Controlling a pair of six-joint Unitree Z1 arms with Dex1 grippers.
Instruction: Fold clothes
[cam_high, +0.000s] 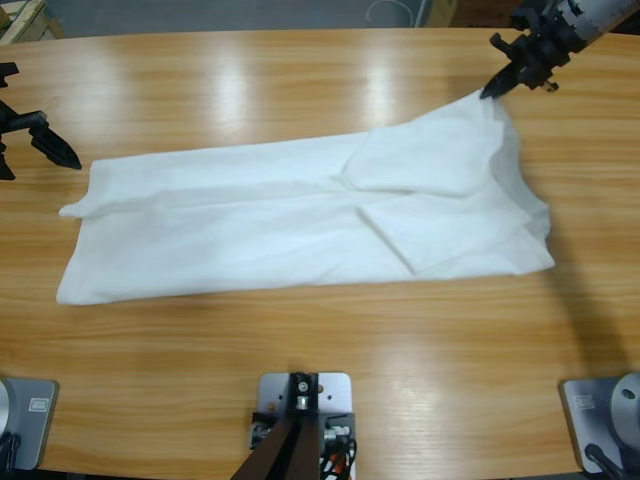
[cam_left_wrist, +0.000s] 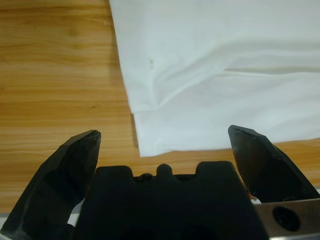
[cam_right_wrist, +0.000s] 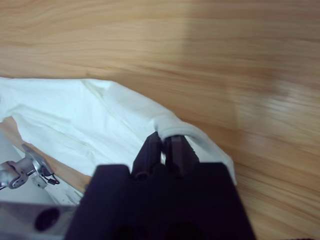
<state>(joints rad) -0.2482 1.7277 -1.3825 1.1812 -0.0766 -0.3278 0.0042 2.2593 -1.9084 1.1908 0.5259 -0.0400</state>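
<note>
High view, shirt: you have the T-shirt (cam_high: 300, 220) lying as a long band across the middle of the counter (cam_high: 320, 370), already folded lengthwise, with a sleeve flap turned over near its right end.
High view, arms: your right end effector (cam_high: 492, 92) comes in from the upper right corner and lifts that end's far corner off the wood; your left end effector (cam_high: 60, 152) sits at the left edge, just beside the shirt's other end, apart from it.
Left wrist view: your jaws stand wide apart with nothing between them; the shirt's corner (cam_left_wrist: 150, 145) lies just ahead on the counter.
Right wrist view: your jaws are pinched together on a bunched fold of white cloth (cam_right_wrist: 175, 129), raised above the wood.
Step in hand: likely the crosswise fold, right end gripped and raised.
Next move: you would need to carry the held corner over toward the left end, keeping the cloth taut, while the left end effector takes or pins its own corner.
</note>
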